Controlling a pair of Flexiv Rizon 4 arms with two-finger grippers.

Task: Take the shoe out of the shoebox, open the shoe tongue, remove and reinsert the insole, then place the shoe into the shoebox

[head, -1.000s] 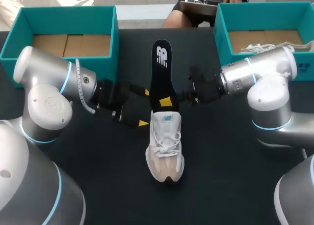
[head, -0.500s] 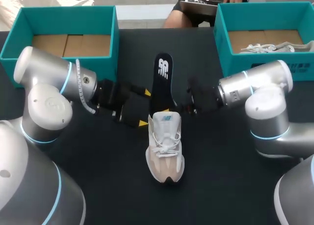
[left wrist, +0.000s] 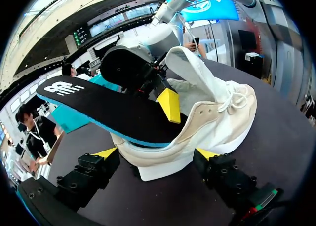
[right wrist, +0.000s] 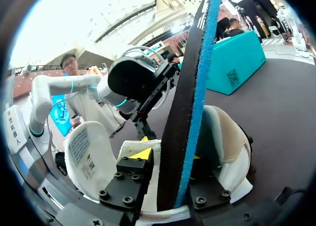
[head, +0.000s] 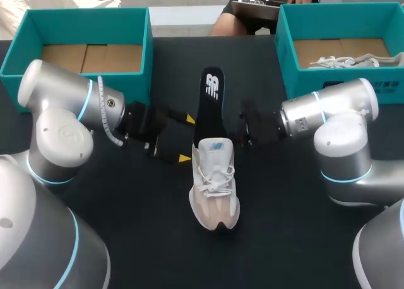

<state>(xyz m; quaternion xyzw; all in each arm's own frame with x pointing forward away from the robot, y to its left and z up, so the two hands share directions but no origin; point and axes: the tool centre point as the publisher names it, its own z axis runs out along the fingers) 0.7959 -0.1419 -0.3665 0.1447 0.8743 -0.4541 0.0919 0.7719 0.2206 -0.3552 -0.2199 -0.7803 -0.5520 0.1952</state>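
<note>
The shoe [head: 214,188] stands on the black bench [head: 284,238] in the head view, toe toward the robot. It is well apart from the left shoebox [head: 88,17] and the right shoebox [head: 303,81], so step one is done. The black insole [head: 210,100] juts up out of the heel opening, its front end down inside. The left hand [head: 187,138] sits just beside the heel, and the right hand [head: 228,135] comes in at the insole's base.

Over to the left wrist view: the tongue [left wrist: 195,73] is pulled up and forward, so that's opened too. The left hand [left wrist: 157,154] is spread wide, yellow tips low against the shoe's near side, one by the heel, one further along. Bracing, I'd say, not clamping. Across the shoe, one yellow tip of the right hand stands just off the insole [left wrist: 98,105].

The right wrist view settles it: the right hand [right wrist: 168,157] is slightly open around the insole [right wrist: 190,97], a finger on each side, the shoe's opening right below. Half in, half out, and these pictures can't say whether it's coming or going. Left at least: seat the insole flat, then box the shoe.
</note>
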